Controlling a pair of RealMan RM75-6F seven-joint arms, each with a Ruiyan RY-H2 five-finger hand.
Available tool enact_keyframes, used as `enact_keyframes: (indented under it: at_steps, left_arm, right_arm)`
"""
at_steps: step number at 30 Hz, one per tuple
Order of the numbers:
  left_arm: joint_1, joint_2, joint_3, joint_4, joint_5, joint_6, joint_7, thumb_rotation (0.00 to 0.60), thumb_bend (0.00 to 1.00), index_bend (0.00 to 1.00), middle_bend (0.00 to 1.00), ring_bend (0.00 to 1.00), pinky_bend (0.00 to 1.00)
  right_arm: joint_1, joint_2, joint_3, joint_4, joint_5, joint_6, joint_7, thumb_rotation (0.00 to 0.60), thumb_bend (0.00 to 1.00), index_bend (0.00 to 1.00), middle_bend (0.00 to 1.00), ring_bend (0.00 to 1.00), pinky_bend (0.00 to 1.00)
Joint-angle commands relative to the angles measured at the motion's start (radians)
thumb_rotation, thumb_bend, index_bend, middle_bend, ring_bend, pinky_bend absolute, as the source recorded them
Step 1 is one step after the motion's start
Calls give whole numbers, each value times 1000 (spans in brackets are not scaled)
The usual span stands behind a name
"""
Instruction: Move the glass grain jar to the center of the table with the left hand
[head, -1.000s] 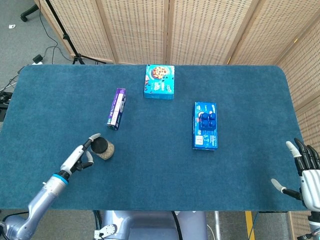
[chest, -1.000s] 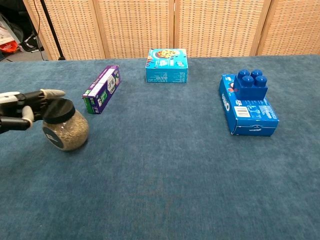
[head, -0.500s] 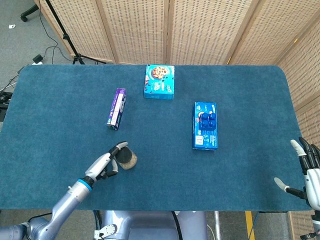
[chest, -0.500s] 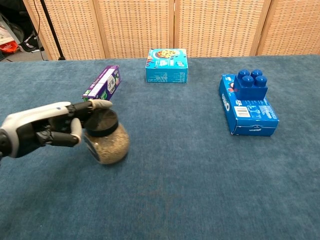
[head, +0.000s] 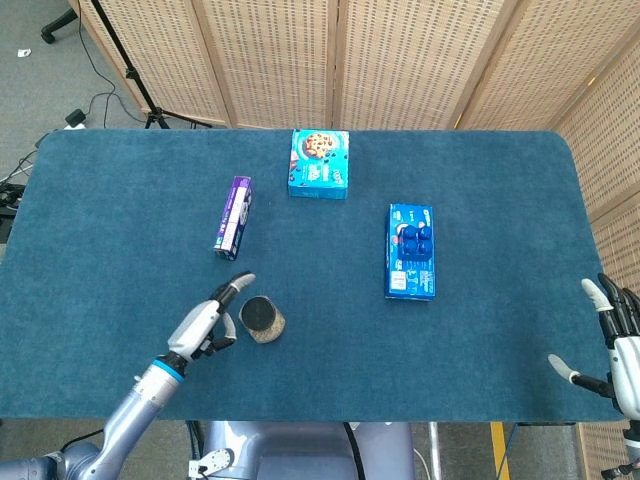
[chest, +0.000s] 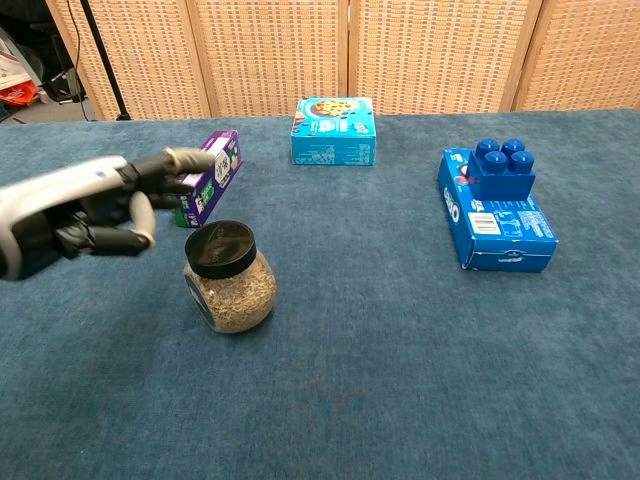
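The glass grain jar (head: 263, 320) (chest: 229, 278), round with a black lid and full of grain, stands upright on the blue table (head: 480, 210), left of the middle and near the front. My left hand (head: 207, 324) (chest: 85, 208) hovers just to its left with the fingers spread and apart from the jar, holding nothing. At the front right corner my right hand (head: 612, 345) is open beside the table edge; the chest view does not show it.
A purple box (head: 233, 216) (chest: 204, 178) lies behind the jar. A teal cookie box (head: 320, 162) (chest: 333, 130) sits at the back centre. A blue box with blue bricks on it (head: 411, 250) (chest: 495, 208) lies right of centre. Wicker screens stand behind.
My left hand pushed the jar rightward and nearer the front, then drew back to the left. The right hand barely moved.
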Motion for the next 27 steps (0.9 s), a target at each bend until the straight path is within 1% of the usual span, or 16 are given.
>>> enact_keyframes:
  at_steps: [1,2,3,4,5,7,8,10,15,16,18,22,24,27]
  left_arm:
    - [39,40,8,17,50,88,41,600,991,0,0,0,0]
    - [44,50,9,16,56,99,50,600,920,0,0,0,0]
    - [48,63,12,15,63,108,64,600,820,0,0,0,0]
    - [52,77,14,13,68,117,84,600,593,0,0,0,0]
    - [56,90,17,11,72,126,112,600,325,0,0,0,0]
    - [65,119,23,-1,78,144,179,600,49,0,0,0,0]
    - [67,132,26,-9,80,148,211,600,0,0,0,0,0]
    - [70,156,33,-32,87,156,283,600,0,0,0,0,0]
    - [60,190,54,-96,112,138,401,600,0,0,0,0,0]
    - [52,195,67,-107,138,128,455,600,0,0,0,0,0]
    - [50,196,74,-117,148,127,528,600,0,0,0,0,0]
    - [39,181,83,-113,179,121,638,600,0,0,0,0,0]
    - [34,160,81,-89,196,124,693,600,0,0,0,0,0]
    - [24,114,80,-52,214,121,739,600,0,0,0,0,0]
  right_arm:
    - [0,-1,-1,-1,-3,-1,-4,600,0,0,0,0,0]
    - [1,-2,-3,-2,-5,-1,-6,600,0,0,0,0,0]
    - [1,-3,-4,-3,-8,-1,-8,600,0,0,0,0,0]
    - [1,-4,-5,-3,-10,-1,-11,600,0,0,0,0,0]
    - [0,-5,-6,-3,-13,0,-14,600,0,0,0,0,0]
    - [0,-6,-7,-4,-16,2,-18,600,0,0,0,0,0]
    - [0,-7,-8,-5,-16,1,-20,600,0,0,0,0,0]
    - [1,-8,-9,-6,-18,-1,-23,600,0,0,0,0,0]
    - [1,-11,-14,-9,-27,-1,-32,600,0,0,0,0,0]
    - [0,-11,-14,-9,-27,0,-31,600,0,0,0,0,0]
    - [1,-11,-14,-8,-25,-1,-30,600,0,0,0,0,0]
    - [2,-10,-13,-7,-23,-4,-26,600,0,0,0,0,0]
    - [3,-10,-13,-8,-24,-5,-28,600,0,0,0,0,0]
    - [4,-11,-15,-10,-26,-7,-33,600,0,0,0,0,0]
